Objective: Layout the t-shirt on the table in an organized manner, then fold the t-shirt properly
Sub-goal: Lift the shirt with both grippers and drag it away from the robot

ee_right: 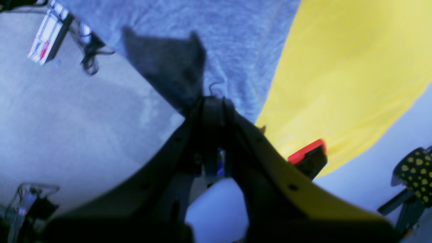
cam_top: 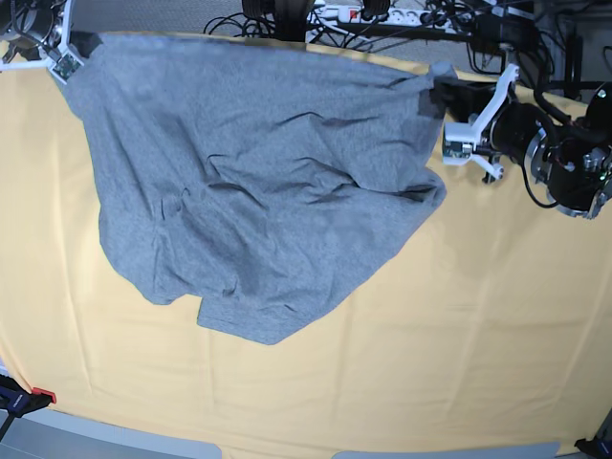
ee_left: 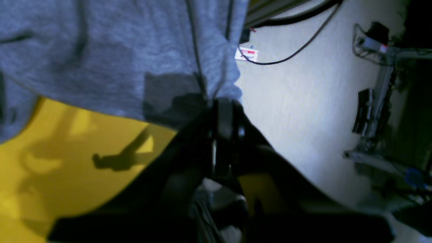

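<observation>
Cables (cam_top: 287, 21) and a white power strip (cam_top: 368, 13) crowd the pale orange-yellow worktop's (cam_top: 478, 316) far edge, where my left end effector (cam_top: 442, 94) and right end effector (cam_top: 76, 43) each pinch the heather-grey cotton t-shirt (cam_top: 258, 191), stretched between them.

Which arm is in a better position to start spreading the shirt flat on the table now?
Neither clearly: the left tool and the right tool are both shut on corners of the t-shirt at the far edge of the table, so both should probably pull together.
</observation>
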`<state>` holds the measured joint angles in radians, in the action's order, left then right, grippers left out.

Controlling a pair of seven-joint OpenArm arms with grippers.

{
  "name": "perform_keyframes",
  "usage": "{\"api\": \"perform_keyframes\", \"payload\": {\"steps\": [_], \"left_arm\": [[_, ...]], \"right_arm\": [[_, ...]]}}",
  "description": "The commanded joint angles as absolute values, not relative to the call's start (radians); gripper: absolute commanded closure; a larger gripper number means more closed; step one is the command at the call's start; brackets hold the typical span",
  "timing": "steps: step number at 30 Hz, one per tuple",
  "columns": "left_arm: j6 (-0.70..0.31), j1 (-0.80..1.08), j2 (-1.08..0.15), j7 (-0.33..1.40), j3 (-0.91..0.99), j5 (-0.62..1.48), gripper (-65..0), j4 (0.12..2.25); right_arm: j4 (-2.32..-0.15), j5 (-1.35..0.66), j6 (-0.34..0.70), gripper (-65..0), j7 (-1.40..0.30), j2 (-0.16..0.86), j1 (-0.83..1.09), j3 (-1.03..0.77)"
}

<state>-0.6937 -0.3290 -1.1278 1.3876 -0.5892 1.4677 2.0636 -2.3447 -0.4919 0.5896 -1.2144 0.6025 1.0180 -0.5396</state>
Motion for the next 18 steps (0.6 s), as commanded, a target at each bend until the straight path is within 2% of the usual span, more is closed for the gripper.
{"api": "perform_keyframes", "payload": {"steps": [1,7,15,16,18], "left_arm": [[-0.698,-0.314,-1.158,1.396,-0.583,1.484,0.0,2.090],[-0.698,-0.177,-1.206,1.396,-0.582,1.484,0.0,2.156],[-0.698,-0.162,-1.236,1.396,-0.582,1.484,-1.3,2.156],[-0.698,-0.162,-1.236,1.396,-0.582,1.484,-9.5,2.156],[-0.698,-0.162,-1.236,1.396,-0.582,1.484,-29.9,2.156]], "right_arm": [[-2.356,-0.472,0.592,0.0,-1.237,0.616,1.039,-0.551],[-2.356,-0.476,0.607,0.0,-1.237,0.616,1.088,-0.551],[-2.356,-0.550,0.633,0.0,-1.242,0.616,1.118,-0.551],[-2.356,-0.548,0.633,-5.7,-1.243,0.616,1.118,-0.551],[-2.356,-0.546,0.630,-26.8,-1.243,0.616,1.118,-0.551]]}}
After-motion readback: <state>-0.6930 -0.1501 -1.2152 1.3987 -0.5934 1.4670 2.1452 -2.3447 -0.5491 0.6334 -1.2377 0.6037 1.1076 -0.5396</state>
